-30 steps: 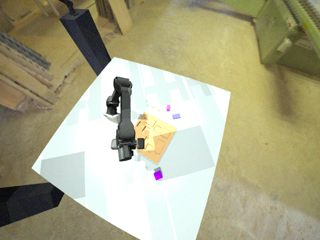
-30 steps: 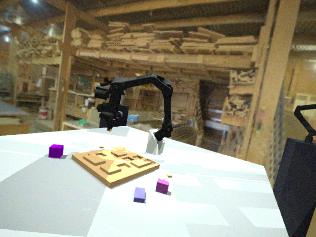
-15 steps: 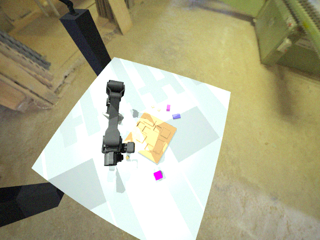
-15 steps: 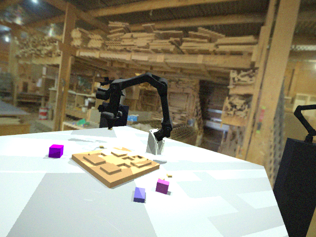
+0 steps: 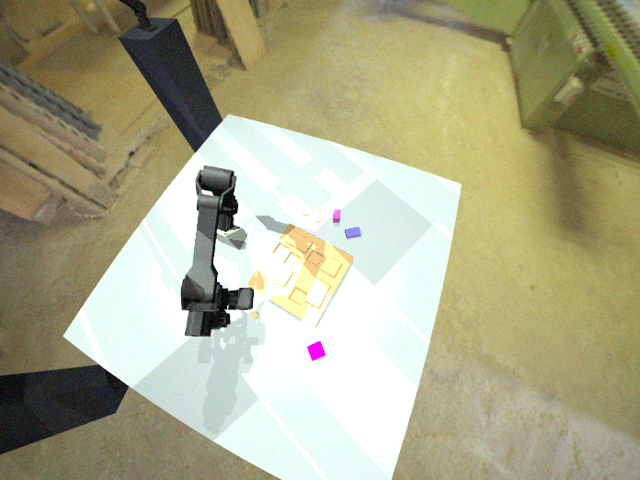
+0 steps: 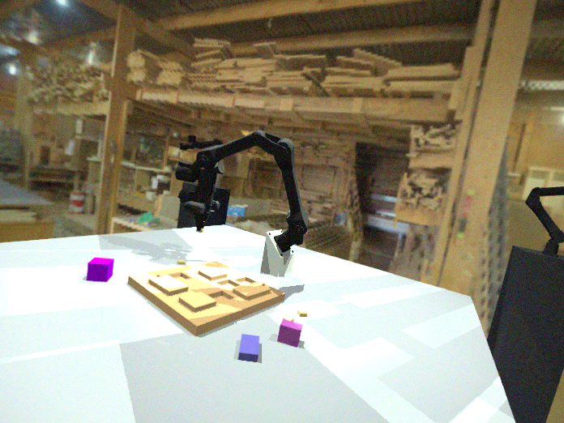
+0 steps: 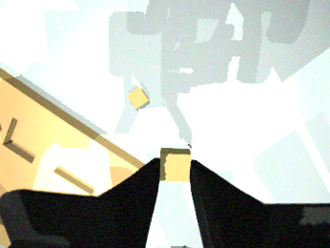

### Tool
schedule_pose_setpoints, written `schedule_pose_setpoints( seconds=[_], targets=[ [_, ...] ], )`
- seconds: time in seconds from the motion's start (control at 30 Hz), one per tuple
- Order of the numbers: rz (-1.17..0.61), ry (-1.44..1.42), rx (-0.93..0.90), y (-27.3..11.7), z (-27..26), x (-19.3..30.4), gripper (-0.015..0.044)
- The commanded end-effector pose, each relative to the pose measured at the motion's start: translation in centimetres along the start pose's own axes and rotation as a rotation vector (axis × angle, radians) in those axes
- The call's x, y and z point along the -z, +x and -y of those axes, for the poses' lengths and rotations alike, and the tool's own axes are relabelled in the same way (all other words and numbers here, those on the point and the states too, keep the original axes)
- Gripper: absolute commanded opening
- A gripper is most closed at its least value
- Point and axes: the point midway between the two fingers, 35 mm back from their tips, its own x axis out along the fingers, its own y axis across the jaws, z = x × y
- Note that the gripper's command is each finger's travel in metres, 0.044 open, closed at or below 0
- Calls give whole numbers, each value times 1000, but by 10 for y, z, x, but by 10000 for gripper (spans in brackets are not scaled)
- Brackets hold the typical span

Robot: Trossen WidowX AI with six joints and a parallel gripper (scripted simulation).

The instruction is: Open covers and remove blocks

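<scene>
Small yellow block [image 7: 176, 167] held above the table [image 5: 361, 320] [image 6: 82, 378]
Purple cube [image 6: 100, 269] [image 5: 316, 350] left; gripper [image 7: 175, 164] [image 6: 199, 228] pinching the yellow block; puzzle board [image 6: 195, 328] [image 5: 310, 281] [image 7: 72, 121] in front; blue block [image 6: 249, 348] [image 5: 352, 232], then magenta block [image 6: 289, 333] [image 5: 337, 215], on the table

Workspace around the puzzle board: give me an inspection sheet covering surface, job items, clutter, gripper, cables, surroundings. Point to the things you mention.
Surface: pale table [image 5: 413, 330] [image 6: 68, 378], patched with shadow and glare.
Job's things: puzzle board [image 5: 309, 305] [image 6: 196, 328] [image 7: 107, 143] lies flat, raised covers and open wells showing; one small yellow block [image 5: 255, 314] [image 6: 181, 262] [image 7: 138, 98] on the table beside it, two more near the opposite corner.
Clutter: purple cube [image 5: 316, 350] [image 6: 100, 269], magenta block [image 5: 337, 215] [image 6: 289, 332], blue block [image 5: 352, 232] [image 6: 249, 348], all off the board; whether they belong to the job, cannot tell.
Gripper: jaws shut on a held yellow block [image 7: 176, 167], above the table.
Cables: nothing seen.
Surroundings: stacked timber [image 6: 273, 72]; dark pedestals.
</scene>
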Motion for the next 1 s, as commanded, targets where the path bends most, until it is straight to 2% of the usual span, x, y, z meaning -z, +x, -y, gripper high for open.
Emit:
schedule_pose_setpoints(
  seconds=[0.0, 0.97],
  targets=[
    [-10, -6, 2, 6, 5, 0, 80],
    [-9, -6, 2, 54, 3, -3, 80]
  ],
)
